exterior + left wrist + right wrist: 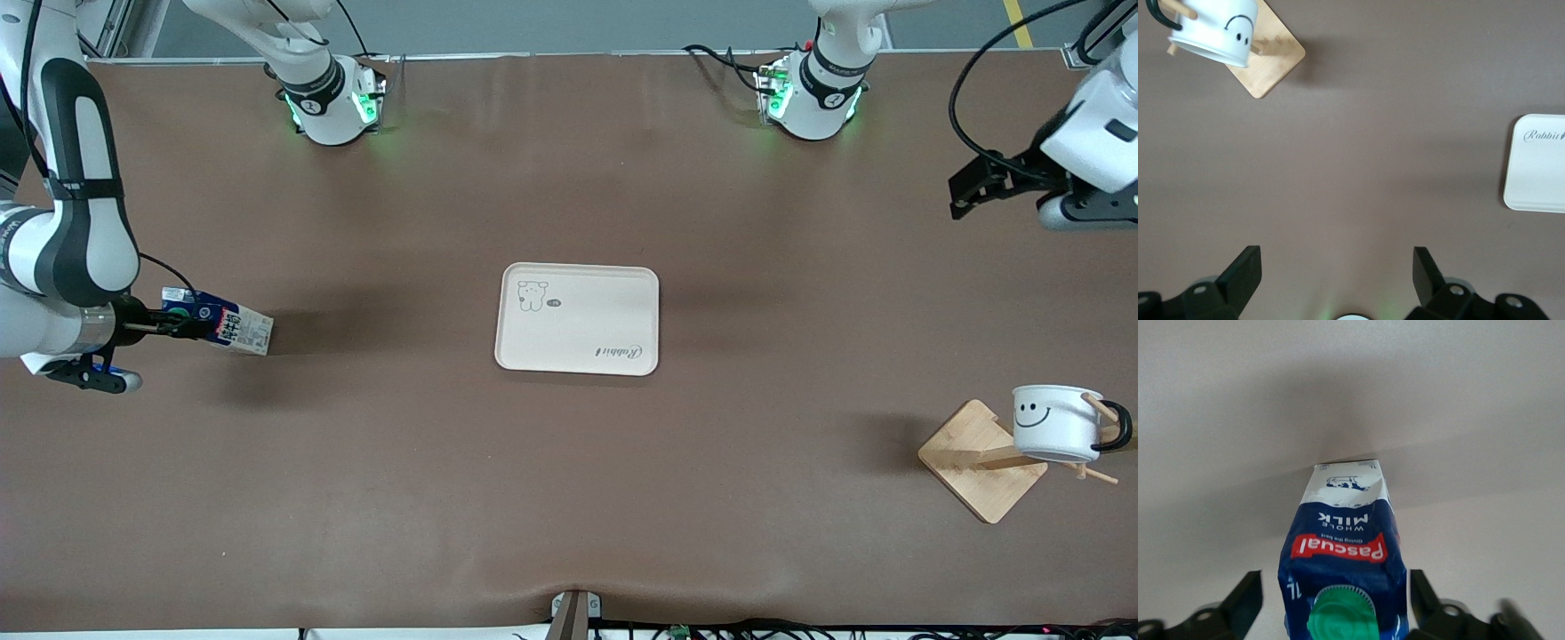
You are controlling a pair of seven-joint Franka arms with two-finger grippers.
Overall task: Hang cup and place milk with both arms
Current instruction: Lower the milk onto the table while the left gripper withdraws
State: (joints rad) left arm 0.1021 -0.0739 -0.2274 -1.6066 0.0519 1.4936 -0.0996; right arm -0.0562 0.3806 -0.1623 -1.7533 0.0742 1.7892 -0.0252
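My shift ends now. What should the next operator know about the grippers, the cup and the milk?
Left gripper: open, empty, waiting over bare table at the left arm's end.
Right gripper: fingers open on either side of the milk near its cap, at the right arm's end; no grip visible.
Cup: hanging on the wooden rack, nearer the front camera than the left gripper.
Tray: mid-table, nothing on it.
Done: cup hung, milk placed on the table.
Left: backing the right gripper away from the milk.
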